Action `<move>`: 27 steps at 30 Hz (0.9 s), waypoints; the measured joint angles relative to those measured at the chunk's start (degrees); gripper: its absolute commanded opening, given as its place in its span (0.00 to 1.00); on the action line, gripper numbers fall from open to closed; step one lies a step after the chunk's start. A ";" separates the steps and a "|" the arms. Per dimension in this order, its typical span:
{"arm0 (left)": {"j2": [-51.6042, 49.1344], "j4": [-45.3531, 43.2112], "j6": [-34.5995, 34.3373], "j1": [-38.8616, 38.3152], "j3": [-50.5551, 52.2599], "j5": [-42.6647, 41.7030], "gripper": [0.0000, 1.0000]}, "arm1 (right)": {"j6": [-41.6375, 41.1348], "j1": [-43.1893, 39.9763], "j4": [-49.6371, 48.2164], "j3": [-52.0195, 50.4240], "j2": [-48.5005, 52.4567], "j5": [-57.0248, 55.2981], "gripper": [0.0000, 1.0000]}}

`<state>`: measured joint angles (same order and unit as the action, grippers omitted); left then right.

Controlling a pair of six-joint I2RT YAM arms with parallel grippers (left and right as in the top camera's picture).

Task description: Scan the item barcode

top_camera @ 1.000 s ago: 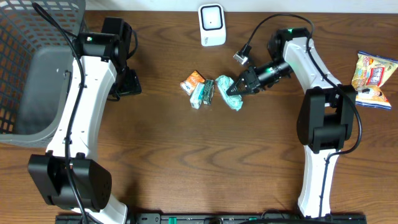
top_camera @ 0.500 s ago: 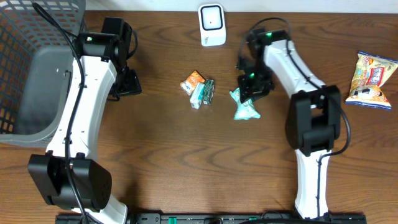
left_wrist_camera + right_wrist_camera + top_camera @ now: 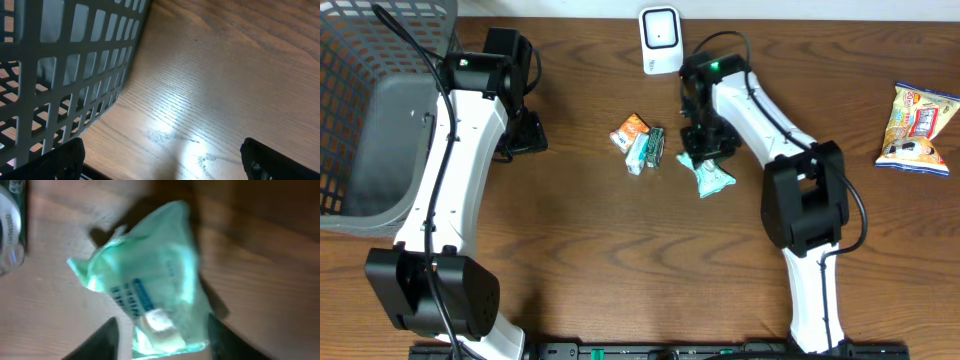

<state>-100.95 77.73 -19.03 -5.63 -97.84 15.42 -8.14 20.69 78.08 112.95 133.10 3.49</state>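
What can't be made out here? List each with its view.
- Green packet: right wrist view, print blurred; no barcode readable.
- Small packs: overhead, labels too small.
- Right gripper: overhead, jaws hidden beneath its own wrist.
- Basket: overhead, cut off by the edge, partly covered by the left arm.

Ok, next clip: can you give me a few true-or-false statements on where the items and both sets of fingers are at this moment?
1. The green packet lies on the table between the spread right fingers. True.
2. The left fingers grip an item. False: they are open over bare table beside the basket.
3. The white scanner stands at the table's far edge. True.
4. The snack bag sits inside the basket. False: it lies on the table, out beyond the right arm.
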 measured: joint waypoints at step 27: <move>0.00 -0.02 0.00 0.00 0.00 -0.02 0.98 | 14.82 -12.46 -9.66 -10.73 -0.46 26.91 0.67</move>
<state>-100.95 77.71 -19.03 -5.63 -97.84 15.40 6.68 8.23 68.42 102.21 132.64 30.39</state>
